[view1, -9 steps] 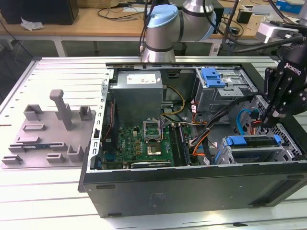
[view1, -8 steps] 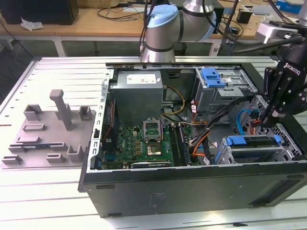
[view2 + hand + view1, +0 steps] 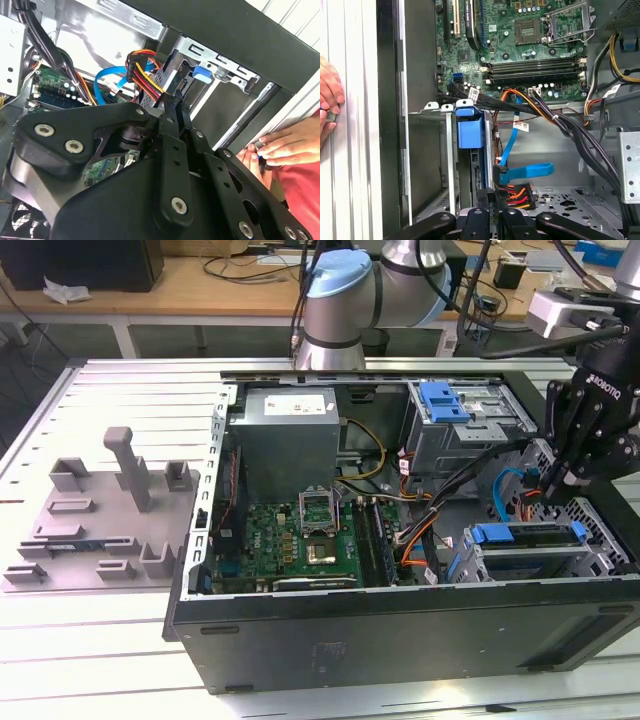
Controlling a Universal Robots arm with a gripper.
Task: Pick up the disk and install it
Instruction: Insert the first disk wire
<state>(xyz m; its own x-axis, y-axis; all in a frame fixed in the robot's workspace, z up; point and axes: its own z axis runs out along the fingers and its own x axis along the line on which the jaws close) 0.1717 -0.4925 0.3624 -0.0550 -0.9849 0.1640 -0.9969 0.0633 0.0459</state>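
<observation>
Hand: we see the hand [image 3: 553, 490] low over the open case [image 3: 400, 625] at the exterior view's right, its fingers drawn nearly together, likely on a cable or its connector.
Disk: the disk [image 3: 528, 537] sits in the cage [image 3: 520, 565] by the case's near wall, just below the hand and close to it.
Contact: we cannot tell whether hand and disk touch.
First wrist view: the disk [image 3: 469, 131] runs away from the hand [image 3: 491, 197], with coloured cables [image 3: 517, 192] just beside the fingertips.
Second wrist view: the hand [image 3: 173, 102] points toward the cage, where the disk's blue end [image 3: 202, 74] shows.
Surface: a slotted metal surface [image 3: 130, 390] carries the case, and a grey fixture [image 3: 110, 510] lies at the exterior view's left.
Room: a wooden bench [image 3: 200, 285] with wires stands behind. A person's fingers [image 3: 330, 95] rest on the surface outside the case wall.
Axis: the disk's long axis follows the near wall — blue tab end toward the exterior view's left, toward the board [image 3: 300, 540].
Pose: it appears to stand on edge.
</observation>
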